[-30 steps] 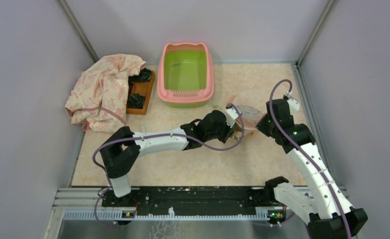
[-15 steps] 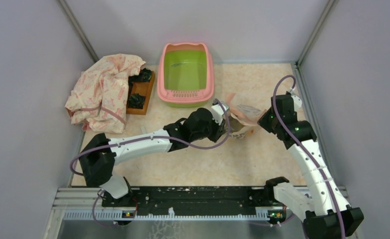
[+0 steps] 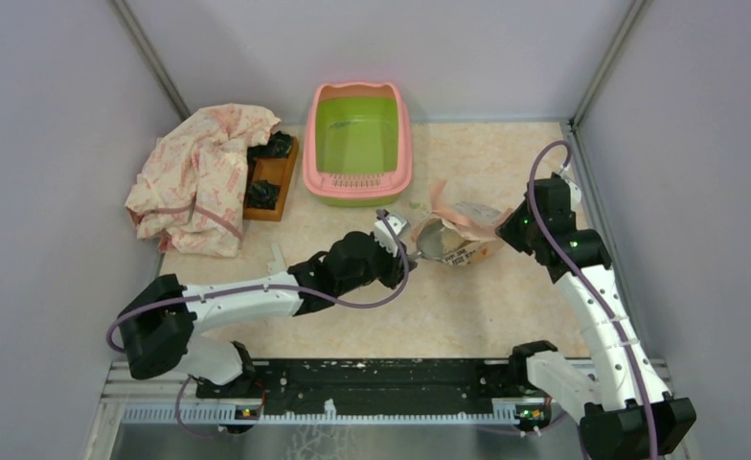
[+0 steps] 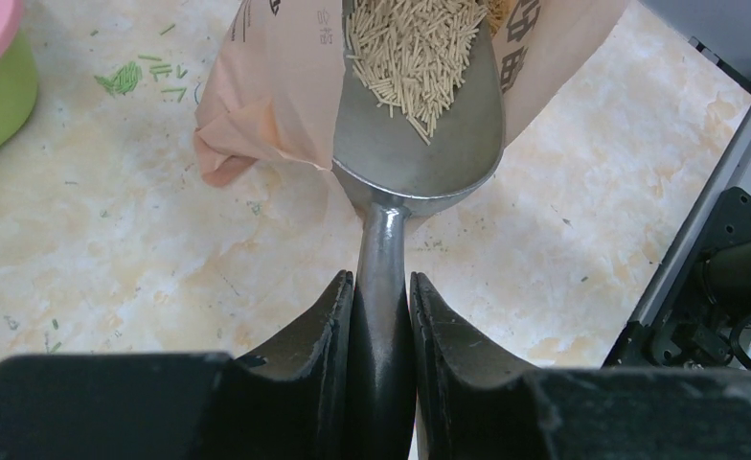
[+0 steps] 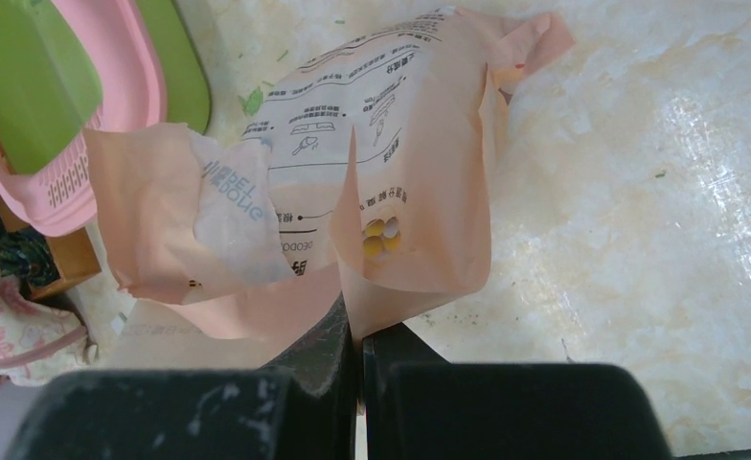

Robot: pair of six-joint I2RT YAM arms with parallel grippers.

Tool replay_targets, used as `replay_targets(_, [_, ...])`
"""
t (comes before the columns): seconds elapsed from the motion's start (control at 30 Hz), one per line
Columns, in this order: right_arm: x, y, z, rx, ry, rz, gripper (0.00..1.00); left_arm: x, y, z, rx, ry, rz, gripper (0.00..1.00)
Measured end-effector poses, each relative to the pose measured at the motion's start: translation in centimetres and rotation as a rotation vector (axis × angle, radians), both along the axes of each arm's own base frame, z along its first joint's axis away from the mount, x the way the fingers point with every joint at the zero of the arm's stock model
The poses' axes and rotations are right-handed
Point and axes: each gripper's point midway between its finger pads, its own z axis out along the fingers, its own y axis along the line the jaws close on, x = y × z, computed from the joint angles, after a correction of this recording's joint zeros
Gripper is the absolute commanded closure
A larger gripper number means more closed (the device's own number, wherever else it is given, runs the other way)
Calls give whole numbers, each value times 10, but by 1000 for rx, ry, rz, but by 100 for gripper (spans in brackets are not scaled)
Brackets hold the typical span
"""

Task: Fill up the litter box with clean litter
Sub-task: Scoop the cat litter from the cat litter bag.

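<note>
The litter box [image 3: 405, 144], pink-rimmed and lime-green inside, stands at the back middle of the table; its corner [image 5: 103, 163] shows in the right wrist view. My left gripper [image 4: 381, 287] is shut on the handle of a silver metal scoop [image 4: 429, 158], whose bowl holds pale tan clean litter [image 4: 420, 48] and sits at the mouth of the peach-pink bag [image 4: 276, 86]. The scoop [image 3: 436, 240] lies right of the box's front. My right gripper [image 5: 359, 331] is shut on an edge of the bag [image 5: 420, 144], holding it up [image 3: 472, 225].
A crumpled patterned cloth [image 3: 199, 177] lies at the back left, beside a wooden holder [image 3: 271, 177] with dark items. Green and tan crumbs [image 4: 142, 75] are scattered on the marble-look table near the box. Grey walls close in both sides.
My left arm has drawn back toward the left, pulling the scoop out of the bag with litter in it. The right gripper has lifted the bag slightly toward the back.
</note>
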Motion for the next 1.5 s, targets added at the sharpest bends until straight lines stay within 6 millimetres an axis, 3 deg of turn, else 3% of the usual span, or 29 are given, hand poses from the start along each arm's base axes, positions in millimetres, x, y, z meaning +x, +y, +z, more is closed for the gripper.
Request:
replay_targets(0.53, [-1,3,0,16,2,18,100,-1,5,-11,-119,-36,23,85])
replay_targets(0.87, [4,18,3,69,23,71,100,-15,41,20,-215,-41,76,86])
replay_targets(1.2, [25,24,15,97,1,59,100,2,25,-8,-153,-55,90,90])
replay_targets(1.5, [39,28,18,111,18,64,100,8,30,3,-149,-113,111,90])
